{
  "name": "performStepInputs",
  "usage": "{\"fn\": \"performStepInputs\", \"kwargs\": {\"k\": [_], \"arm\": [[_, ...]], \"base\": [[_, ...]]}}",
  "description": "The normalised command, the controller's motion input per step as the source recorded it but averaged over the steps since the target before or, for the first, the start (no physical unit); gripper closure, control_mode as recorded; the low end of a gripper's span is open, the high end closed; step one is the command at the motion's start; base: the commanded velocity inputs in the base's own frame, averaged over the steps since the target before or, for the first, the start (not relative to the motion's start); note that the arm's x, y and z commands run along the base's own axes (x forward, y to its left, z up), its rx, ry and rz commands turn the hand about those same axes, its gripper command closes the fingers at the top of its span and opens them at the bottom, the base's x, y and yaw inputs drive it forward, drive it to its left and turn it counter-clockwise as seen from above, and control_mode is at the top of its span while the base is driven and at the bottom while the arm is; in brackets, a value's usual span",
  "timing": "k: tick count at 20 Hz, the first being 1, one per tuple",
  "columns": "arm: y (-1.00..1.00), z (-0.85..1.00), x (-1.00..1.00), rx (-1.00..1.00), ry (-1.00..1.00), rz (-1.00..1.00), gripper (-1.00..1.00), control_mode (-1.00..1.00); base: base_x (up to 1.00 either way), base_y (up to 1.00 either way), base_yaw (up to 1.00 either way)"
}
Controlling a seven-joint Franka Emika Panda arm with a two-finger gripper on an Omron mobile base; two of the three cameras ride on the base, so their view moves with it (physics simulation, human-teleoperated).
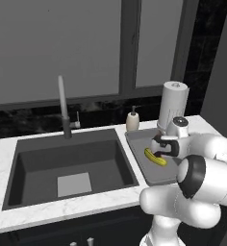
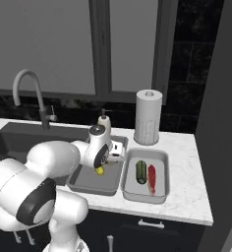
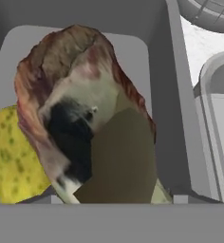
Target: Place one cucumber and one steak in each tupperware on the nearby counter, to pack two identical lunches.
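Gripper [image 2: 101,166] closed on lumpy brown steak [image 3: 85,114], poised over left tray [image 2: 86,183] on counter [image 2: 187,189]. Yellow cucumber [image 1: 155,157] lying inside that tray. Green cucumber [image 2: 140,172] beside red steak [image 2: 152,180] in right tray [image 2: 163,156].

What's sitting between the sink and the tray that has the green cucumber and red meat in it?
The other tupperware, with the yellow cucumber inside. The right base view shows it between the sink and the filled tupperware.
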Motion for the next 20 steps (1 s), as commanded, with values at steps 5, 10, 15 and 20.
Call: {"fn": "performStepInputs", "kwargs": {"k": [5,10,15,20], "arm": [[0.08,0.05,-0.39,0.00,-0.07,0.00,-1.00,-1.00],[0.12,0.58,-0.77,0.00,-0.24,0.00,-1.00,-1.00],[0.01,0.84,-0.88,0.00,-0.31,0.00,-1.00,-1.00],[0.08,0.85,-1.00,-0.01,-0.37,0.00,-1.00,-1.00]], "base": [[0.00,0.00,0.00],[0.00,0.00,0.00],[0.00,0.00,0.00],[0.00,0.00,0.00]]}}
